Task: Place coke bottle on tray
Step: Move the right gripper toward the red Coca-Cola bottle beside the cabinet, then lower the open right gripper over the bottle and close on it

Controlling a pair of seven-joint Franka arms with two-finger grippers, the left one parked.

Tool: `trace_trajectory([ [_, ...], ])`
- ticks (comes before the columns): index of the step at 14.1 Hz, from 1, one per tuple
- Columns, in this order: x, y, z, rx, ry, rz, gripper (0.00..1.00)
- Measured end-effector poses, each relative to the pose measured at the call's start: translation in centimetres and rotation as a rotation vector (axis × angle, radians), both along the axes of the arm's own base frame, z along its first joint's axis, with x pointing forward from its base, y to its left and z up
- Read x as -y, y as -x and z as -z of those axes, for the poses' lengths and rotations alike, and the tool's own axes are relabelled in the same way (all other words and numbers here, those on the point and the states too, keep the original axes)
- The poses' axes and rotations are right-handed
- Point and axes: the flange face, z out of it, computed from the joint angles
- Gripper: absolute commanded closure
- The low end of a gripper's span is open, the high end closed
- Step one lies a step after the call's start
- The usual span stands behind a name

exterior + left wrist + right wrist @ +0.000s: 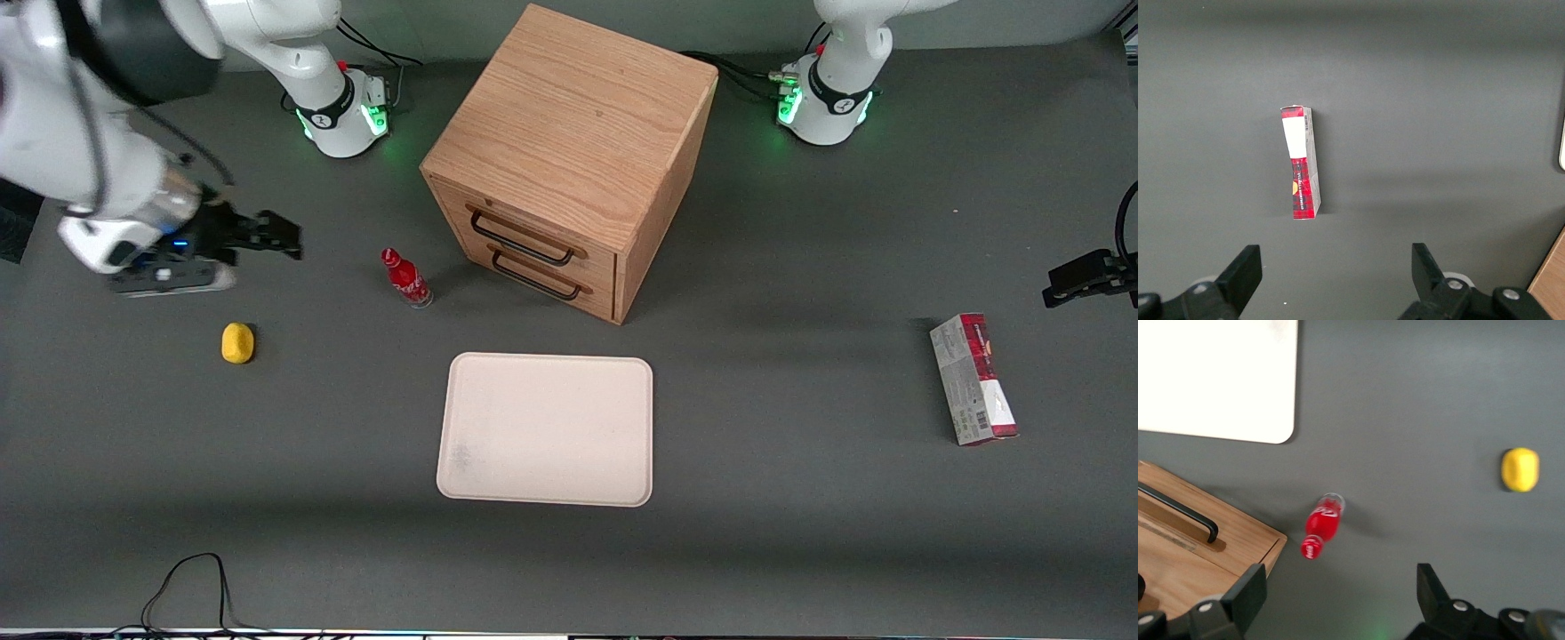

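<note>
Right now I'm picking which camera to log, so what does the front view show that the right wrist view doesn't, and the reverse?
Only the front view shows the red-and-grey carton toward the parked arm's end and the whole tray. Only the right wrist view shows the open hand from above, not yet over the coke bottle. Both show the bottle standing on the table, the cabinet and the yellow object.

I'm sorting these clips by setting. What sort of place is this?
Most likely a robotics lab bench: arm bases bolted to a grey table, with staged props, a coke bottle, tray and small wooden cabinet. The open gripper hovers beside the bottle.
</note>
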Motion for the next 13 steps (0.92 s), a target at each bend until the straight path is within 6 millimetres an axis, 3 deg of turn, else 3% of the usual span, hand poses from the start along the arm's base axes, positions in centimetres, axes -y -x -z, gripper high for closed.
trace_trajectory([
  [2, -1.8, 2.3, 3.8, 0.016, 0.011, -0.021, 0.01],
  [8, -3.2, 6.7, 12.4, 0.08, 0.026, 0.003, 0.01],
  [13, -3.5, 8.9, 16.3, 0.107, 0.029, 0.009, 0.01],
])
